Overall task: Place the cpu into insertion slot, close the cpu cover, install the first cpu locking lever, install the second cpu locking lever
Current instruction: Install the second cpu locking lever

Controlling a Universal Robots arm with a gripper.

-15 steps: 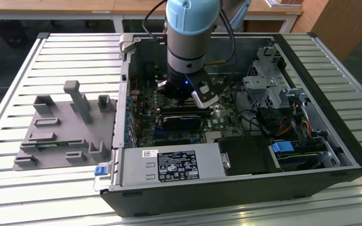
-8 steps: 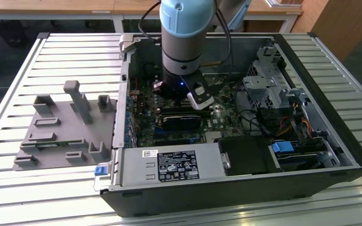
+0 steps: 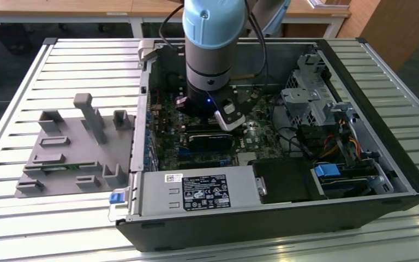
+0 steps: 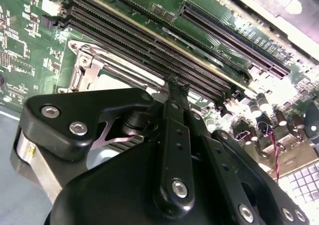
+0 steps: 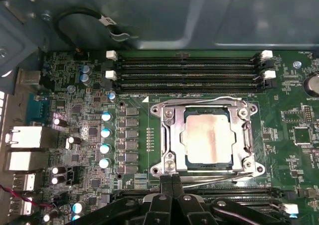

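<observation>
In the first wrist view the cpu [image 5: 208, 138] lies flat in the insertion slot [image 5: 158, 110], silver top up. The cpu cover [image 5: 172, 135] is folded down around it, its cut-out framing the chip. One thin wire locking lever [image 5: 199, 99] runs along the slot's edge nearest the memory slots. A second lever [image 5: 219, 176] runs along the opposite edge. My gripper [image 5: 172, 177] is shut, fingertips together at the end of that second lever; whether they touch it I cannot tell. In the second wrist view the gripper [image 4: 174, 80] hangs just beside the cover [image 4: 84, 65]. In the exterior view the gripper [image 3: 228, 117] reaches down into the open computer case.
Long black memory slots [image 5: 189, 68] lie beside the socket, more slots [image 4: 234, 36] further off. Capacitors [image 5: 105, 133] and metal ports [image 5: 25, 135] flank it. A power supply [image 3: 195, 191] and drive cage [image 3: 304, 103] crowd the case. A grey fixture [image 3: 78, 147] sits on the slatted table.
</observation>
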